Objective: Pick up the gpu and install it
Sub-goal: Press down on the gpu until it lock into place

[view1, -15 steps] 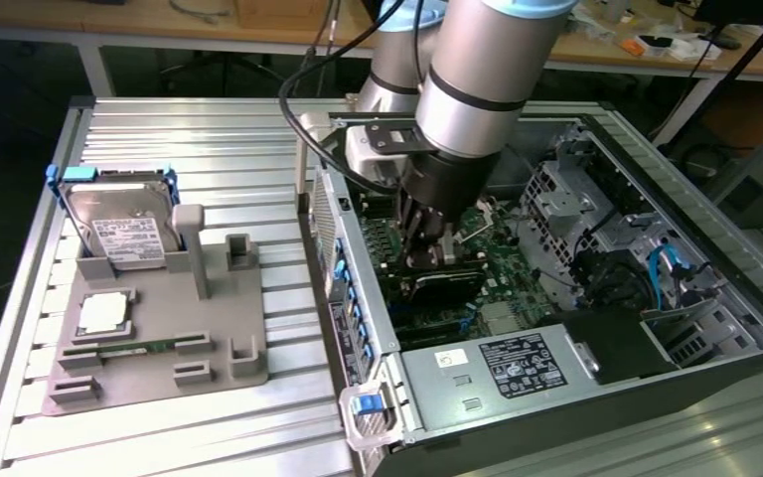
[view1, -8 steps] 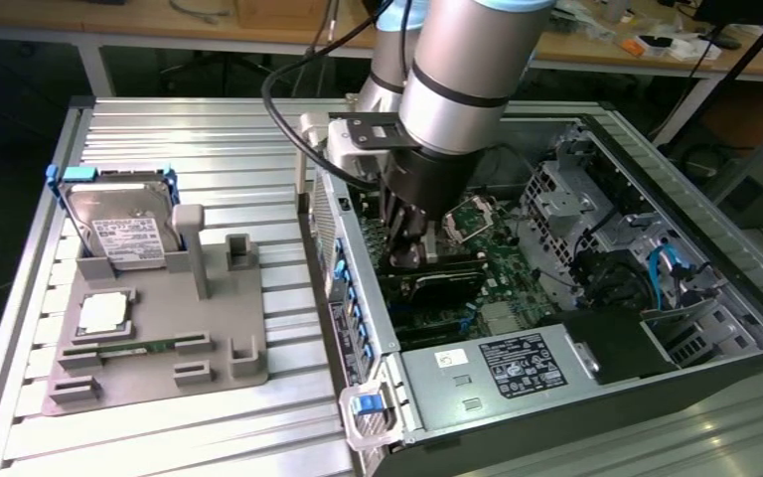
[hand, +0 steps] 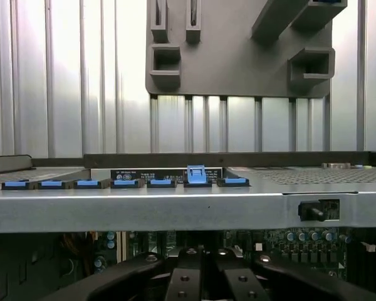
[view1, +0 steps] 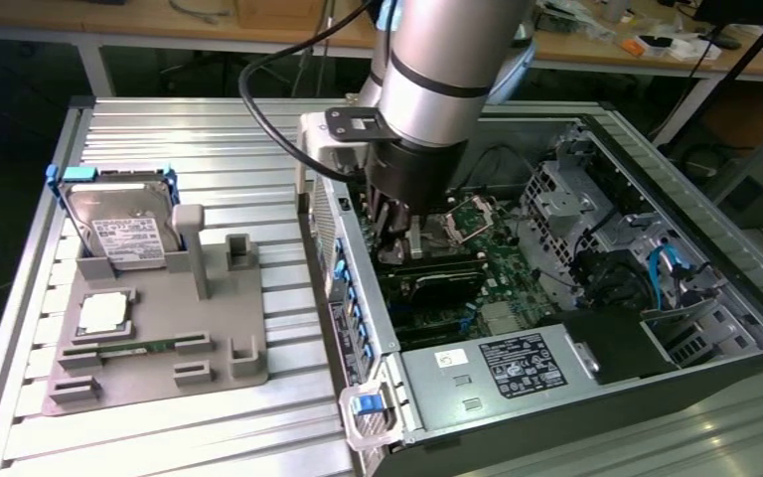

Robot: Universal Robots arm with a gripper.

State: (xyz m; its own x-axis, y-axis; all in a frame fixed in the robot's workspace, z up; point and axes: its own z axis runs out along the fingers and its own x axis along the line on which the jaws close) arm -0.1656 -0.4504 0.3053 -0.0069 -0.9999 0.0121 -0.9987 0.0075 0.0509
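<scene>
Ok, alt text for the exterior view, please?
A robot arm reaches down into an open computer case, its gripper low over the motherboard. At the exterior view's left, a grey fixture tray holds a hard drive.

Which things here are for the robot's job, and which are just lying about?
For the job:
- end effector, reaching down inside the case
- open computer case
- green motherboard inside it

Just lying about:
- grey holder on the table
- hard drive with blue rails, standing in the holder
- square silver chip
- narrow green memory stick
</scene>
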